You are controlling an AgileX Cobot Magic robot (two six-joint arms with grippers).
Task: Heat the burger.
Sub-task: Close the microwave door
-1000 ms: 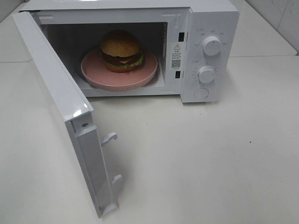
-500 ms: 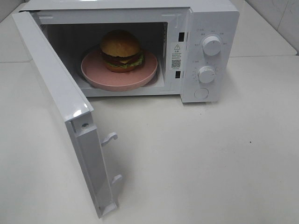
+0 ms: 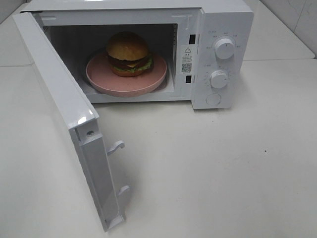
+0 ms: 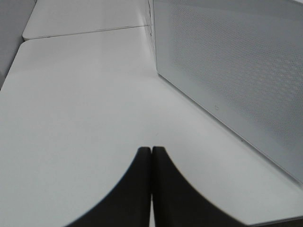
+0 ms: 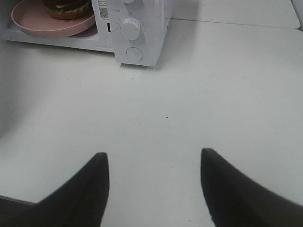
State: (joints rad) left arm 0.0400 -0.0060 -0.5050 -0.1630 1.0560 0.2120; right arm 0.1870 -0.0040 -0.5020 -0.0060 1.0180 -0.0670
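The left gripper [image 4: 151,150] has its two dark fingers pressed flat together, with nothing between them. It hangs over the bare white table [image 4: 75,104]. Just beside it stands a white panel with a fine dotted mesh [image 4: 236,71], resting on the tabletop.

The right gripper [image 5: 154,155] is spread wide and holds nothing. Its two dark fingertips [image 5: 100,163] stand well apart above the table, and a tiny dark speck [image 5: 166,117] lies on the surface beyond them. Further out, that wrist view takes in the lower control corner of the microwave [image 5: 142,40], well apart from the gripper.

The white microwave [image 3: 223,20] sits toward the far edge of the table. Its door [image 3: 59,94] is swung fully open, reaching out toward the near left corner. Two latch hooks [image 3: 116,146] show on the door's free edge.

The burger [image 3: 128,53] is inside the cavity, upright, on the middle of a round pink plate [image 3: 124,85] that fills most of the cavity floor. On the control panel at the right, two round dials [image 3: 225,48] sit one above the other, with a round button [image 3: 213,99] below them. A warning label with a QR code [image 3: 186,59] is fixed between the cavity and the dials.
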